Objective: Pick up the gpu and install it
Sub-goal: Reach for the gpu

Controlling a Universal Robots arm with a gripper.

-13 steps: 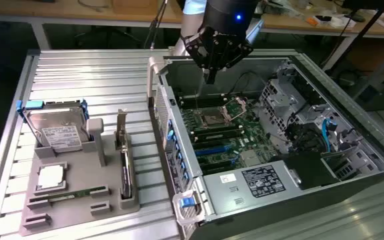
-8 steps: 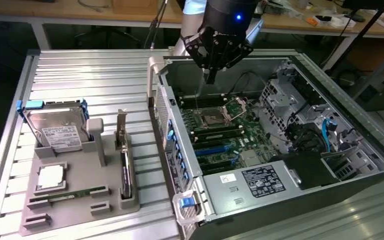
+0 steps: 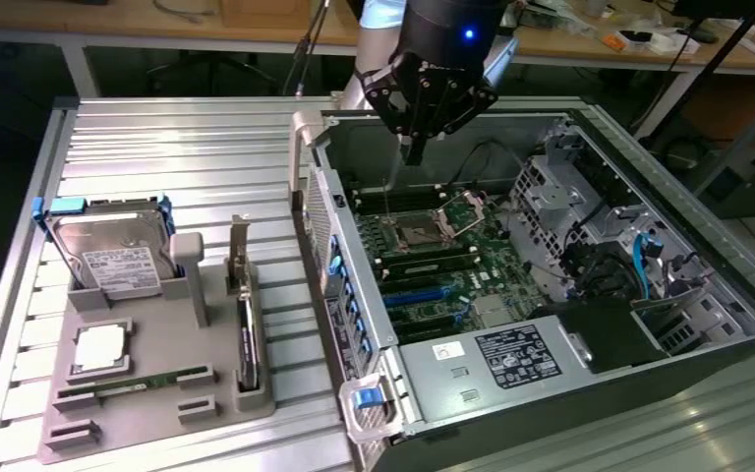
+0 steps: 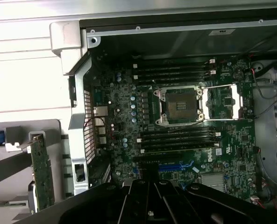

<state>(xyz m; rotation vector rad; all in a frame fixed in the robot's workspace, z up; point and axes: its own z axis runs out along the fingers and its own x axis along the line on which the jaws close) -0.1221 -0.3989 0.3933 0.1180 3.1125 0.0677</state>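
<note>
The gpu (image 3: pixel 245 329) stands on edge in a grey holder (image 3: pixel 154 418) on the exterior view's left, green board down and silver bracket (image 3: pixel 240 246) up. In the wrist view the gpu (image 4: pixel 41 172) shows as a green strip beside the case wall. My gripper (image 3: pixel 413 149) hangs shut and empty over the open computer case (image 3: pixel 712 256), above the far end of the motherboard (image 3: pixel 436 261). Seen from the wrist, my gripper (image 4: pixel 150 193) points down at the motherboard (image 4: pixel 124 121), close to the blue card slot (image 4: pixel 175 166) and below the CPU socket (image 4: pixel 180 105).
The grey holder also carries a silver hard drive (image 3: pixel 115 261), a square processor (image 3: pixel 99 346) and a narrow memory stick (image 3: pixel 135 381). The case's rear wall (image 3: pixel 325 226) rises between the holder and the motherboard. Cables and drive cages (image 3: pixel 574 197) crowd the case's far side.
</note>
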